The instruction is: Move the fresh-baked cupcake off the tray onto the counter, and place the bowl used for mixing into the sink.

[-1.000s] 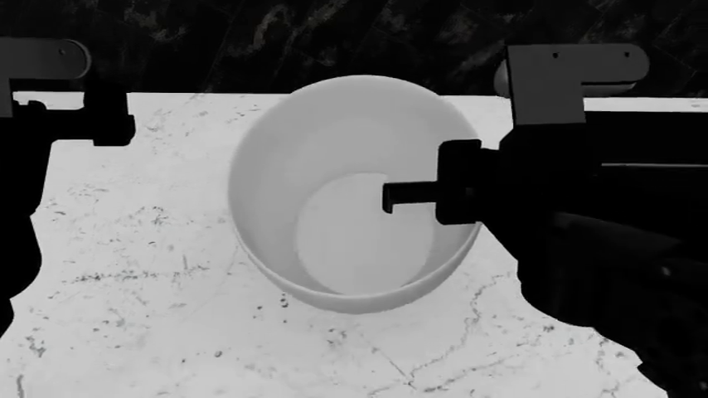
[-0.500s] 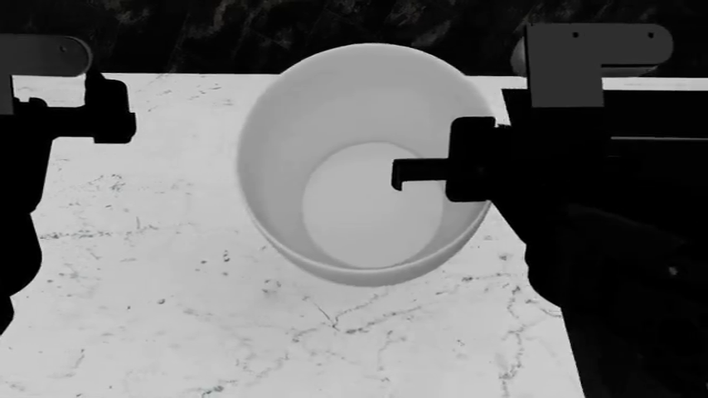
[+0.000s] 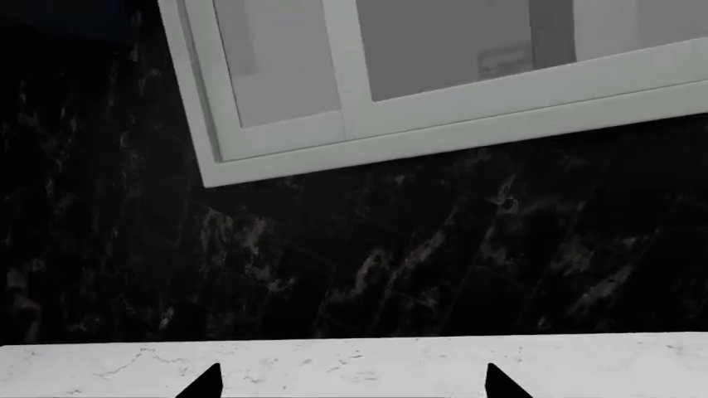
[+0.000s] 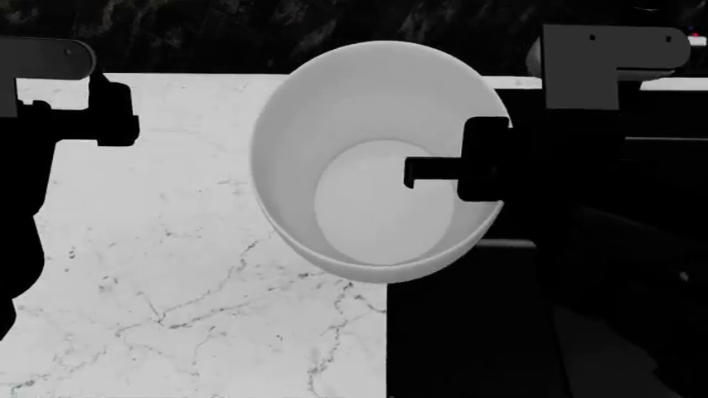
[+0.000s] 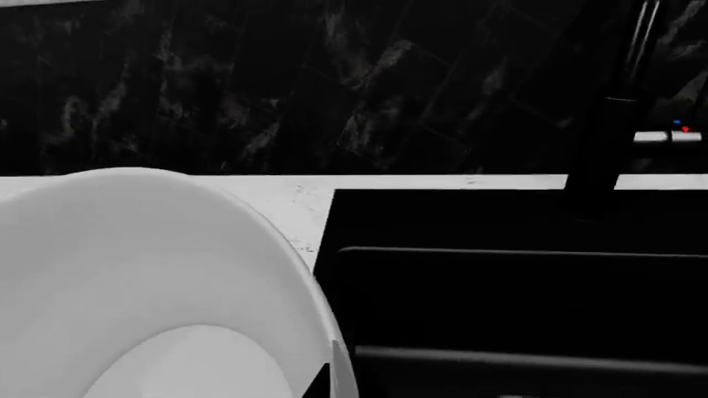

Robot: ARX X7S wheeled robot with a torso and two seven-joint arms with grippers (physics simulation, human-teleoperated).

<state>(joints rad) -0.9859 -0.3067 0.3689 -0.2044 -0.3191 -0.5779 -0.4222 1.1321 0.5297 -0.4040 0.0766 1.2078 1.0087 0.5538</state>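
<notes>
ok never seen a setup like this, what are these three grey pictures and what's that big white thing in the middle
These are simulator renders from a wheeled robot with two arms, each ending in a gripper. The middle picture looks down from the robot's head; the other two come from small cameras near each gripper.

The big white thing is a deep round bowl. The right gripper holds it by its rim, one finger inside the wall, tilted so you see its flat base. It sits over the edge where the white marble counter meets the black sink.

The right wrist view shows the bowl's rim up close, with the sink basin and the dark faucet behind it.

The left gripper holds nothing; only its two dark tips show, spread apart, facing the dark wall and a pale cabinet.
</notes>
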